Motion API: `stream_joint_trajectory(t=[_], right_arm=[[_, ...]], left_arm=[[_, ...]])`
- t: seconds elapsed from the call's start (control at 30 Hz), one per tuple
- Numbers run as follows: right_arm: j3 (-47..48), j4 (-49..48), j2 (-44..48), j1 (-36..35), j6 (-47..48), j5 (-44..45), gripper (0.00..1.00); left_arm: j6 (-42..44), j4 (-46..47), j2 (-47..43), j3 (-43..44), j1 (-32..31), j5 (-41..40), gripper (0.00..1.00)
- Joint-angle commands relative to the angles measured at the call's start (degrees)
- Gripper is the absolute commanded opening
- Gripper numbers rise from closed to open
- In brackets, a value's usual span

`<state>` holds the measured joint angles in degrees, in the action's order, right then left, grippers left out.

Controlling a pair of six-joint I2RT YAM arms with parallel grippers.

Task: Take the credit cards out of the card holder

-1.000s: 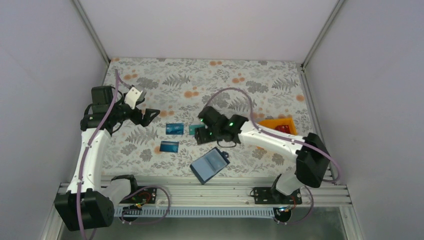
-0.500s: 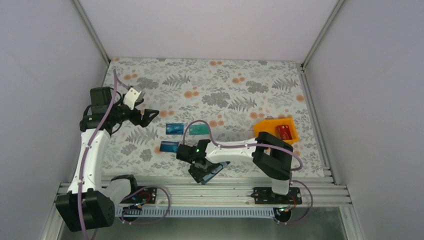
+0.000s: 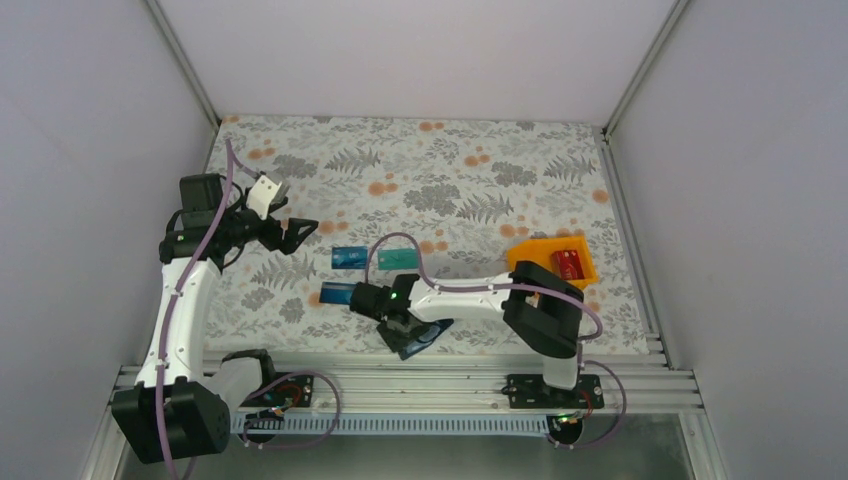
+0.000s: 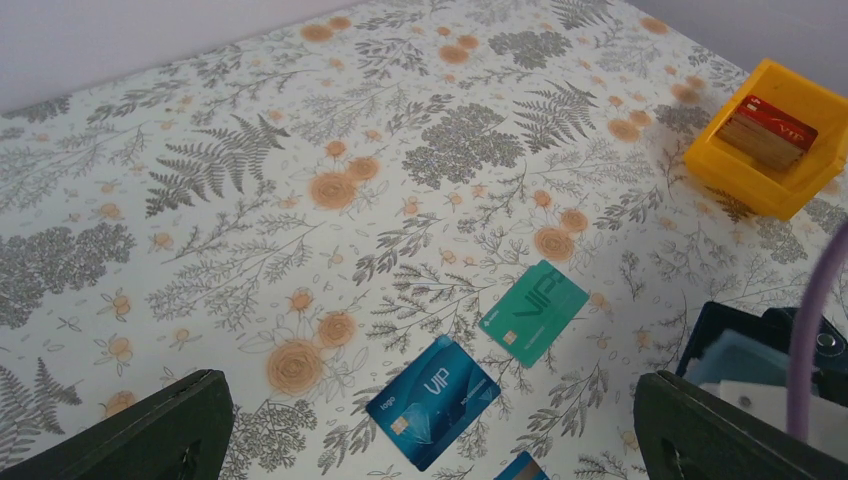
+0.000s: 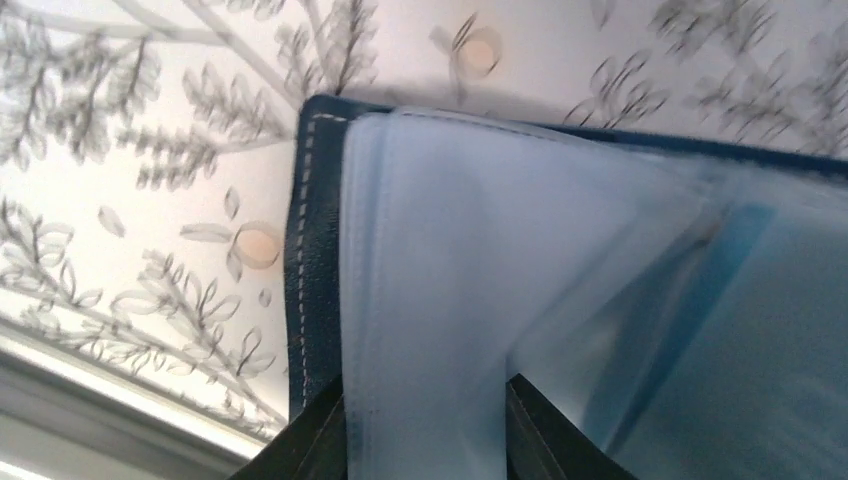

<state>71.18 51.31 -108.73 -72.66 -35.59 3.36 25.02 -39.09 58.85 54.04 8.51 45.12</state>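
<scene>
The card holder [image 3: 425, 338] lies open near the table's front edge, navy outside and pale blue pockets [image 5: 600, 250] inside. My right gripper [image 3: 398, 320] [image 5: 425, 400] is down on it, closing on a raised fold of the pale blue pocket sheet, its fingers [image 5: 310, 440] on both sides. Two blue credit cards [image 3: 350, 257] [image 3: 338, 294] and a teal one [image 3: 398, 258] lie loose on the cloth. A red card [image 3: 568, 263] rests in the orange bin. My left gripper [image 3: 290, 232] [image 4: 430, 440] hangs open to the left of the blue card [image 4: 433, 401] and teal card [image 4: 533, 312].
The orange bin [image 3: 535, 250] [image 4: 730, 165] stands at the right of the flowered cloth. The metal rail [image 3: 400, 385] runs right in front of the card holder. White walls close in the left, right and back.
My right arm swung from beside the teal card down to the card holder and its jaws narrowed onto the pocket sheet; the holder shifted slightly. The left arm stayed still.
</scene>
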Motion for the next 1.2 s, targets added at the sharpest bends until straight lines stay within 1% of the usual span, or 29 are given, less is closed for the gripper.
stream_joint_trajectory(t=[0.0,0.07,0.17,0.2,0.5,0.53,0.8,0.87,0.93,1.03,1.17], right_arm=[[-2.7,-6.3,0.9,3.4,-1.8,4.4,0.31],[-3.4,-7.6,2.3,4.4,-1.9,3.7,0.24],[-4.1,-8.9,4.3,5.9,-1.9,3.3,0.09],[-4.3,-9.2,4.9,6.4,-1.8,3.2,0.05],[-7.4,-15.7,12.9,11.6,-2.6,-0.7,0.04],[-7.7,-16.4,15.5,12.0,-2.9,-0.9,0.04],[-10.8,-22.5,24.4,16.1,-6.1,-2.4,0.04],[-11.3,-24.6,26.7,17.0,-5.8,-3.1,0.04],[-10.4,-26.4,28.5,18.0,-4.5,-3.4,0.04],[-6.6,-27.7,29.8,19.0,-1.3,-3.2,0.04],[-1.3,-30.1,29.9,19.4,2.6,-3.9,0.04]], left_arm=[[0.5,0.2,-0.2,-0.5,0.4,1.3,1.00],[0.5,0.2,-0.1,-0.6,0.4,1.3,1.00],[0.5,0.2,0.0,-0.7,0.5,1.4,1.00],[0.5,0.2,0.2,-0.6,0.5,1.4,1.00],[-0.1,-0.1,0.3,0.0,0.7,1.5,1.00],[-0.2,-0.1,0.3,0.0,0.7,1.7,1.00],[-0.6,-0.1,0.4,-0.2,0.8,3.9,1.00],[-0.3,-0.4,0.4,-0.3,0.8,6.8,1.00],[0.0,-1.0,0.6,-0.2,0.8,11.5,1.00],[0.4,-2.2,1.2,1.0,0.8,18.7,1.00],[0.0,-4.6,3.2,2.7,0.7,31.1,1.00]])
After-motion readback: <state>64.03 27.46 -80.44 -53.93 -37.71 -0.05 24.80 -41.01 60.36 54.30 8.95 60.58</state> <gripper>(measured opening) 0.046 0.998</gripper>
